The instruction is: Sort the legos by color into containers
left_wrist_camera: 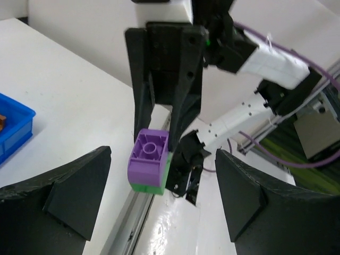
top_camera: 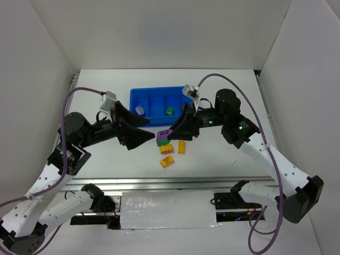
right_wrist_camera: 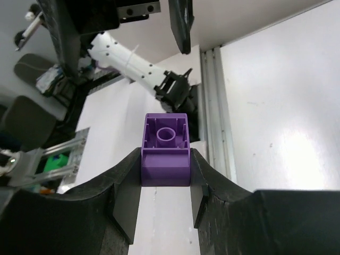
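- Nearest the arm bases, a metal rail (top_camera: 159,183) marks the edge of the surface (top_camera: 212,159). A dropped piece that rolls this way could be lost over it.
- Just beyond, three yellow bricks (top_camera: 167,162) lie loose and unsorted, with bare room on both sides of them.
- Directly past them the right claw (top_camera: 169,136) is clenched on a purple brick (right_wrist_camera: 166,143). A green brick (left_wrist_camera: 150,187) is stuck underneath it, and the pair seems lifted off the surface.
- The fingers press only on the purple one, so the green one hangs by its studs alone.
- The left claw (top_camera: 150,131) is spread wide, holding nothing, and faces the pair tip to tip.
- The likely next step is pulling the two apart. A crooked pull could twist the purple brick out of the grip, or pop the green one down among the yellow bricks.
- The claws are very close, so closing in off-line risks finger striking finger.
- Farthest is the blue tray (top_camera: 159,89), with a second green brick (top_camera: 169,111) already in one compartment. Its near wall sits just behind both claws, leaving little backing room.
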Controlling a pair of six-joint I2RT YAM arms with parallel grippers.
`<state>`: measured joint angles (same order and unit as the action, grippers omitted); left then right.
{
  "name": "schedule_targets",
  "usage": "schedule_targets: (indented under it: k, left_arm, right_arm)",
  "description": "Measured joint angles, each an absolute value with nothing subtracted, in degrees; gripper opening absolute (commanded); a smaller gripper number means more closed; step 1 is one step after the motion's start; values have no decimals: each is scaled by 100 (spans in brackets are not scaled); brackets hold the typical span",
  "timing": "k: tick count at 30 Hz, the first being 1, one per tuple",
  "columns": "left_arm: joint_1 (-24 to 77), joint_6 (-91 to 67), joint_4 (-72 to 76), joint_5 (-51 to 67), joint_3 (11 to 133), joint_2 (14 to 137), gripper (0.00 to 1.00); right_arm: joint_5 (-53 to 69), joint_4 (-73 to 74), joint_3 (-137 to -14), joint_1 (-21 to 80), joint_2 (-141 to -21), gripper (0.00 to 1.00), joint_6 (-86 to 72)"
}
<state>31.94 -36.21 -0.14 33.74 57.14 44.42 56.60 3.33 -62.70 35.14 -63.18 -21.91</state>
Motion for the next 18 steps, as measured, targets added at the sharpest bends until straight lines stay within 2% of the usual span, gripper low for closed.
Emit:
schedule_targets:
  k: [7, 14, 18]
  left_arm:
    - [3197, -3087, -384, 4689, 6020, 5037, 89]
    - [3201, -2939, -674, 5142, 6010, 5481, 90]
    - [3203, -2952, -615, 5288, 6010, 5492, 85]
  right_arm:
    - [6672, 2637, -7634, 3387, -6869, 0, -622]
    - [6471, 3590, -7878, 3448, -6888, 0, -141]
    - [6182, 3804, -8064, 3662, -7087, 0, -89]
